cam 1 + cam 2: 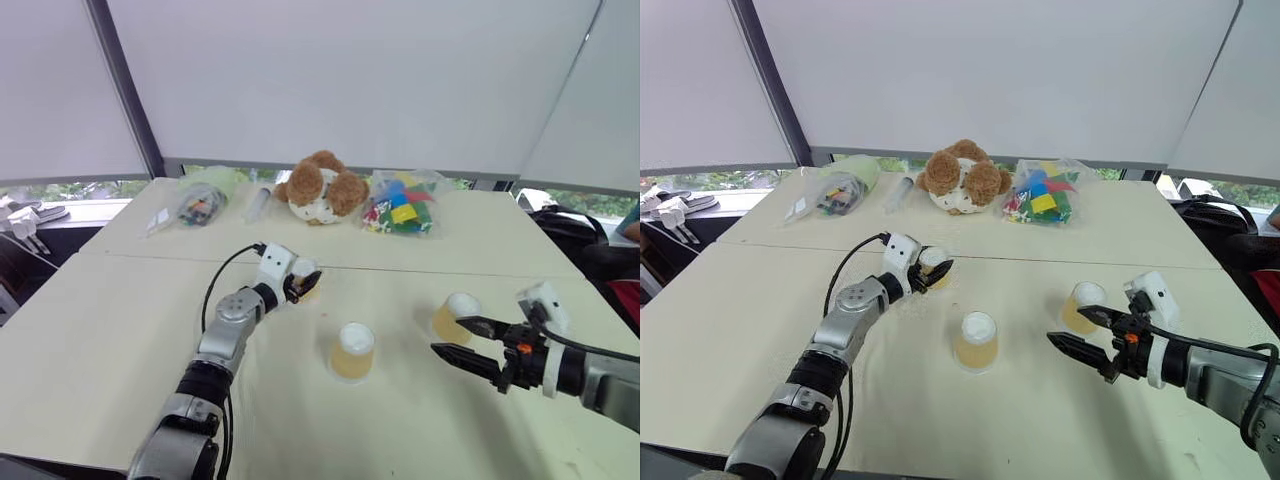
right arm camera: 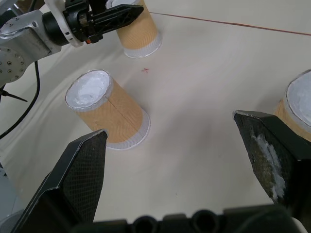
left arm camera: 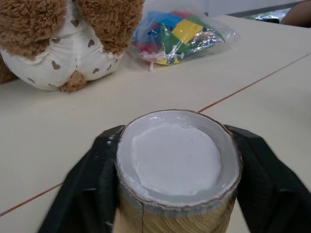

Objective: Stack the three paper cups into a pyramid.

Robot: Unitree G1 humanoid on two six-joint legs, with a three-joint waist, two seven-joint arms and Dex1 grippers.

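While the left gripper (image 1: 303, 283) has its jaws clenched on the far-left cup (image 3: 177, 165), the middle cup (image 1: 353, 351) stands inverted on the worktop (image 1: 100, 330); right gripper (image 1: 455, 338), jaws released, sits beside the right cup (image 1: 452, 316)

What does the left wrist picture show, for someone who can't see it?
An upside-down paper cup sits squeezed between the left tool and its two black fingers. Behind it on the table lie a teddy bear and a bag of colourful blocks.
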